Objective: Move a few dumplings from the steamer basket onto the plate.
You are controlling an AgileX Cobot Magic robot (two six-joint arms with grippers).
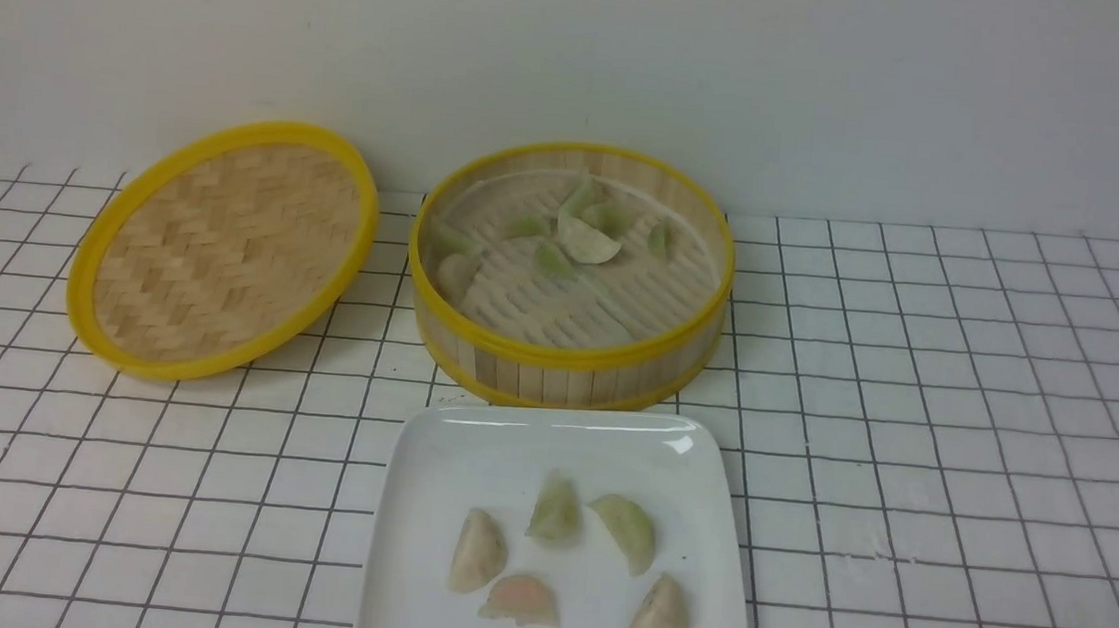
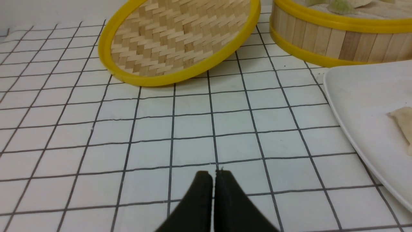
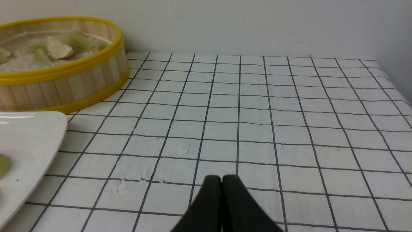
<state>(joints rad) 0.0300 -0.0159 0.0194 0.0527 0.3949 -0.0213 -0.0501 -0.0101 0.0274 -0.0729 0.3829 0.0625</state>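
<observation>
The steamer basket (image 1: 566, 355) stands at the back centre and holds several dumplings (image 1: 585, 241), mostly pale green. The white plate (image 1: 468, 457) lies just in front of it with several dumplings (image 1: 554, 511) on it, green, beige and one pinkish. Neither gripper shows in the front view. In the left wrist view my left gripper (image 2: 214, 175) is shut and empty over the cloth, left of the plate (image 2: 360, 93) and short of the basket (image 2: 328, 38). In the right wrist view my right gripper (image 3: 221, 179) is shut and empty, right of the plate (image 3: 29, 135) and basket (image 3: 64, 80).
The shallow woven lid (image 1: 225, 248) with a yellow rim rests tilted left of the basket; it also shows in the left wrist view (image 2: 180, 38). A white cloth with black grid lines (image 1: 959, 435) covers the table. A pale wall stands close behind.
</observation>
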